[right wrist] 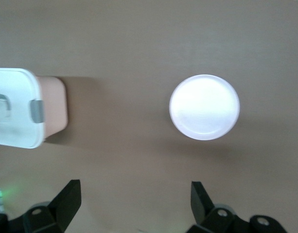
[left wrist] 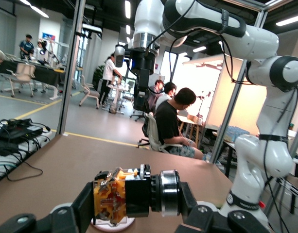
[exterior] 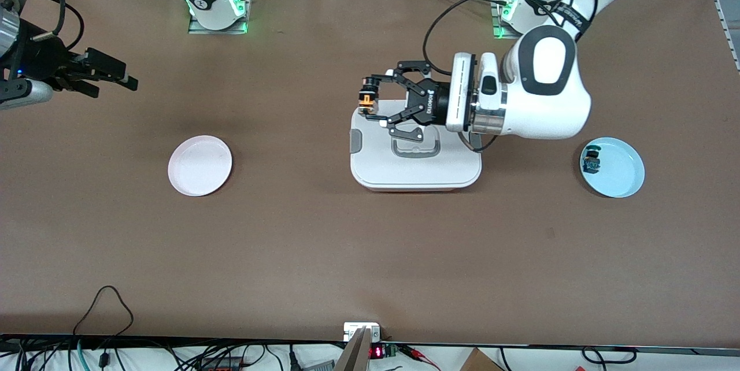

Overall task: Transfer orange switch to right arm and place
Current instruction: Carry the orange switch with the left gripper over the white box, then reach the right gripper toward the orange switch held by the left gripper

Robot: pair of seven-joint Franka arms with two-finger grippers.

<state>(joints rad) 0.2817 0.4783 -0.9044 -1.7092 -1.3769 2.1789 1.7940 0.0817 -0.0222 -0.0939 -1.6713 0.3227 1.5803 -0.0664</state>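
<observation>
The orange switch (exterior: 366, 105), a tiny black block with an orange part, is clamped in my left gripper (exterior: 371, 99). The gripper holds it in the air over the table, at the corner of the white lidded box that faces the right arm's end. In the left wrist view the switch (left wrist: 120, 196) lies sideways between the black fingers (left wrist: 80, 208) of my left gripper (left wrist: 134, 200). My right gripper (exterior: 115, 86) hangs open and empty over the right arm's end of the table. In the right wrist view my right gripper (right wrist: 135, 194) has its fingers (right wrist: 70, 196) wide apart above bare table.
A white plate (exterior: 200, 165) lies toward the right arm's end and shows in the right wrist view (right wrist: 204, 107). The white lidded box (exterior: 404, 173) sits mid-table. A light-blue plate (exterior: 621, 171) at the left arm's end holds a small blue-green switch (exterior: 591, 162).
</observation>
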